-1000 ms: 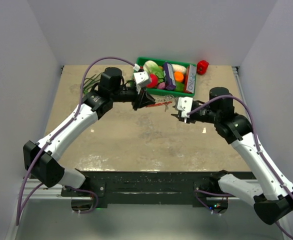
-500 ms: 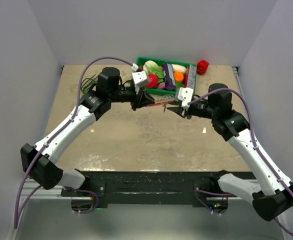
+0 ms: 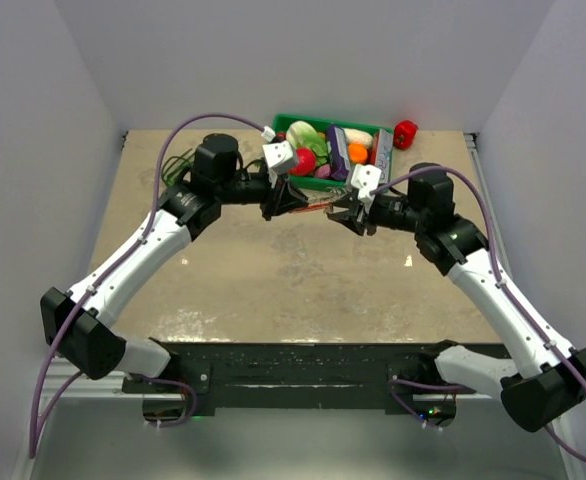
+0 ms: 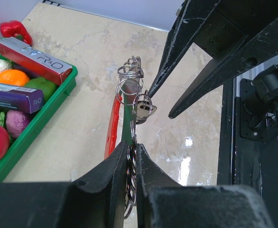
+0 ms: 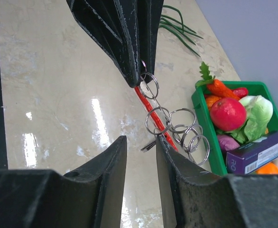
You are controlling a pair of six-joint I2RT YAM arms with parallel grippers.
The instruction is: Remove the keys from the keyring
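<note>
My left gripper is shut on the keyring, a chain of thin silvery rings held above the table. From it hang a red curved tag, more rings and one small silvery key; no other keys show. My right gripper is open, its fingertips either side of that key, with the right pad against the rings. In the top view the left gripper and right gripper meet tip to tip around the bunch.
A green bin full of toy food and boxes stands just behind the grippers. A red pepper lies to its right and green onions lie at the back left. White walls stand on three sides of the table.
My right arm has swung left and toward the back, bringing its open jaws up to the hanging bunch. The left gripper has kept its hold and barely moved.
</note>
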